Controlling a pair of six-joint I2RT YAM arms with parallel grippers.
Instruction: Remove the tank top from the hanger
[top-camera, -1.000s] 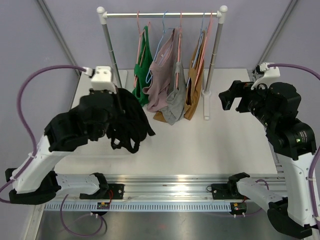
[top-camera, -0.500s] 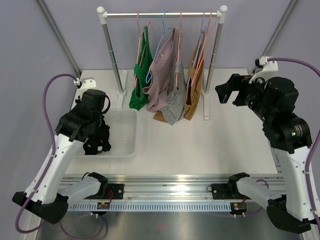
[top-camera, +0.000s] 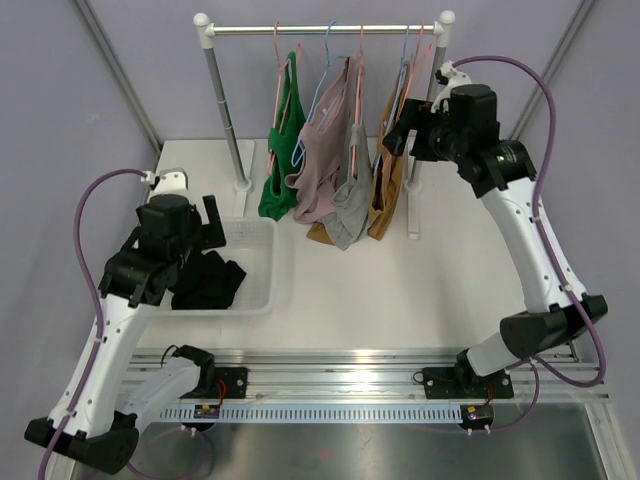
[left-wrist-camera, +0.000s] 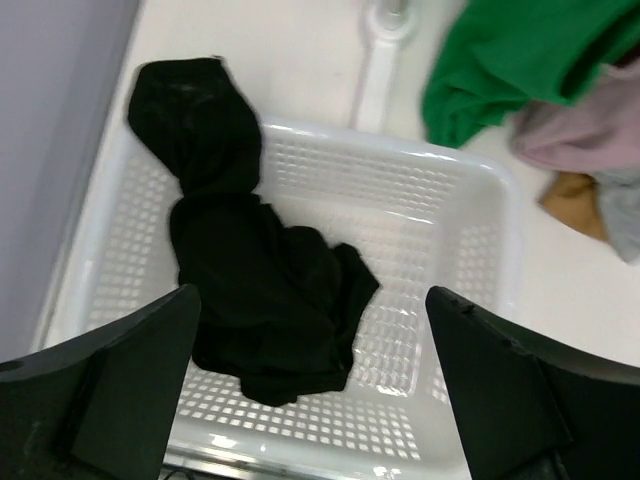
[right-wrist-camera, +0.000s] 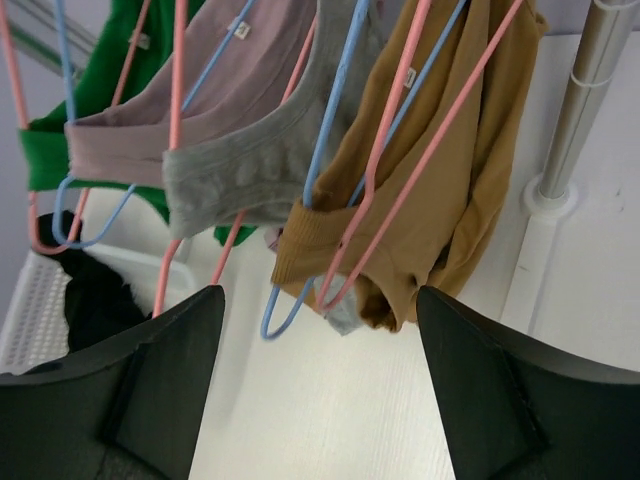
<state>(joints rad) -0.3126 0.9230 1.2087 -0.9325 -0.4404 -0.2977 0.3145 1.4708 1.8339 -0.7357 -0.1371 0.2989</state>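
Top cam: my left gripper (top-camera: 208, 215) hangs open over the white basket (top-camera: 262, 262). The black tank top (top-camera: 207, 283) lies in the basket below me, not held. My right gripper (top-camera: 403, 135) is up at the rack (top-camera: 325, 30), open, close beside the brown tank top (top-camera: 385, 190) hanging there; can't tell contact from this angle. Left wrist cam: left fingers (left-wrist-camera: 120, 390) spread wide, nothing between them. The black tank top is crumpled straight below, one end over the basket's far-left corner. Right wrist cam: right fingers (right-wrist-camera: 150, 380) wide apart, empty. The brown tank top on pink hangers (right-wrist-camera: 372, 165) is dead ahead, with grey top (right-wrist-camera: 240, 170), mauve top (right-wrist-camera: 150, 140) and green top (right-wrist-camera: 50, 150) off to its left.
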